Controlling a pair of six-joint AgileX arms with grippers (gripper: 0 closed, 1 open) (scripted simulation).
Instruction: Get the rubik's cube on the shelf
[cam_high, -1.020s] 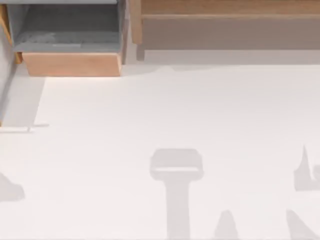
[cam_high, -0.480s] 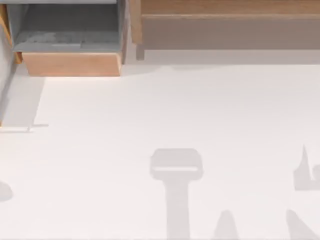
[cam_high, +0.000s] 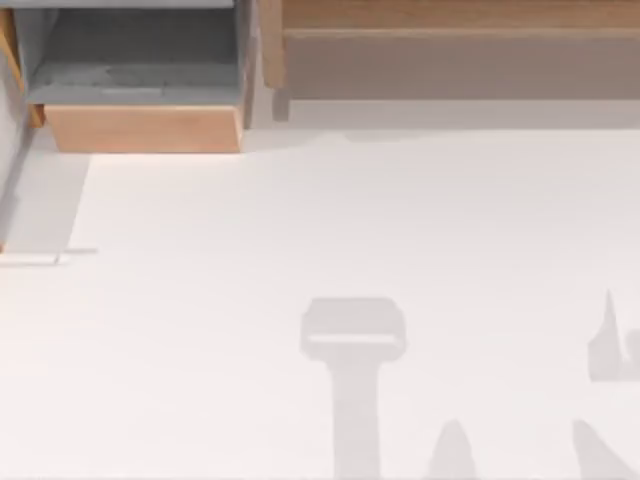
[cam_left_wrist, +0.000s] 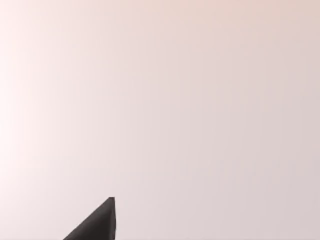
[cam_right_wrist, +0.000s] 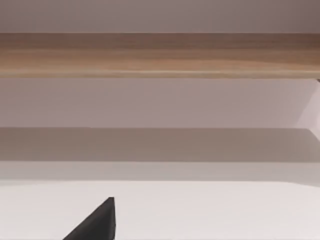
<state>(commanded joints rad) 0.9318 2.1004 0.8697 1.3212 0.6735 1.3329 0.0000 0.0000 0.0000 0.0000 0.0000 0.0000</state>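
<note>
The rubik's cube is out of view. The shelf (cam_high: 450, 20) runs along the back right of the table in the top view, a long brown wooden board with a dull grey-brown front below it. In the right wrist view the shelf (cam_right_wrist: 160, 55) stretches straight across ahead, some way off, and a dark corner of my right gripper (cam_right_wrist: 97, 222) pokes in at the edge. A dark corner of my left gripper (cam_left_wrist: 97, 222) shows against plain pale surface in the left wrist view.
A shorter light-wood compartment (cam_high: 140, 128) with grey inner walls stands at the back left, beside the shelf's end post (cam_high: 270, 50). The white table (cam_high: 300, 220) carries grey arm shadows near its front middle and front right.
A grey shadow at the table's front left edge shrank leftwards and is gone now. The furniture and the other shadows have not moved.
</note>
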